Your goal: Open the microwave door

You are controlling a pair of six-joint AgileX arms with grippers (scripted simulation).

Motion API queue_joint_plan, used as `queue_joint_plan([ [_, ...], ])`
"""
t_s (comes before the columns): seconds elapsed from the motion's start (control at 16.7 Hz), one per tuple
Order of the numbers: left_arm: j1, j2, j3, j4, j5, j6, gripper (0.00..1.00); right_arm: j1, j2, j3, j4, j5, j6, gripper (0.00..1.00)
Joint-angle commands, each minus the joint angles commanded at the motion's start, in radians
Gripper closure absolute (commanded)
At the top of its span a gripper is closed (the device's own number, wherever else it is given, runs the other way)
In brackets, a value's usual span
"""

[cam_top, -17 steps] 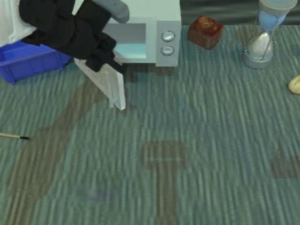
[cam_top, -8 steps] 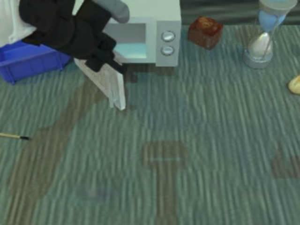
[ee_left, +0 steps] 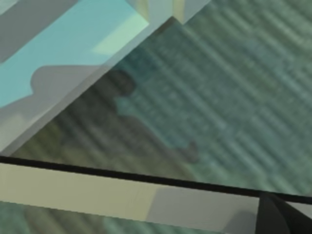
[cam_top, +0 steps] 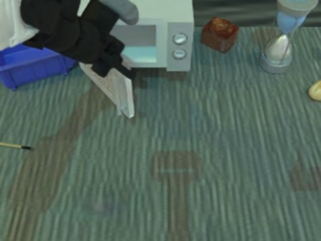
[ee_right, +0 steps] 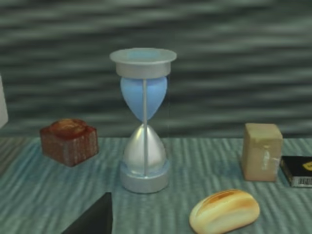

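The pale grey microwave point(cam_top: 173, 22) stands at the table's far edge, left of centre, with two round knobs point(cam_top: 179, 46) on its front. Its cavity point(cam_top: 140, 42) is exposed. The microwave door point(cam_top: 119, 90) is swung out toward the front, standing on edge. My left gripper point(cam_top: 114, 64) is shut on the door's upper part near the oven. In the left wrist view the door's edge point(ee_left: 97, 195) crosses as a pale band, with one dark fingertip point(ee_left: 282, 217) against it. My right arm is outside the top view; a dark part of my right gripper point(ee_right: 95, 220) shows in the right wrist view.
A blue bin point(cam_top: 30, 65) sits left of the microwave, under my left arm. To the microwave's right stand a red-brown block point(cam_top: 219, 33) and an hourglass point(cam_top: 281, 45), with a bread roll point(cam_top: 316, 90) at the right edge. A matchstick point(cam_top: 15, 146) lies at the left.
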Motion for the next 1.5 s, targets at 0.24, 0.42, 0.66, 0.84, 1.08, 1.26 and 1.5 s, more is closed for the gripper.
queue_joint_plan([
  [0.24,0.0,0.0,0.0,0.0,0.0,0.0,1.0,0.0,0.0,0.0,0.0,0.0,0.0,0.0],
  [0.42,-0.009,-0.049,0.064,0.01,0.015,0.005,1.0,0.0,0.0,0.0,0.0,0.0,0.0,0.0],
  [0.66,0.023,-0.032,0.016,-0.016,0.043,0.074,1.0,0.0,0.0,0.0,0.0,0.0,0.0,0.0],
  [0.84,0.049,-0.023,-0.02,-0.032,0.066,0.131,1.0,0.0,0.0,0.0,0.0,0.0,0.0,0.0],
  [1.08,0.056,-0.024,-0.025,-0.032,0.072,0.142,1.0,0.0,0.0,0.0,0.0,0.0,0.0,0.0],
  [1.26,0.056,-0.024,-0.025,-0.032,0.072,0.142,1.0,0.0,0.0,0.0,0.0,0.0,0.0,0.0],
  [1.5,0.056,-0.024,-0.025,-0.032,0.072,0.142,1.0,0.0,0.0,0.0,0.0,0.0,0.0,0.0],
])
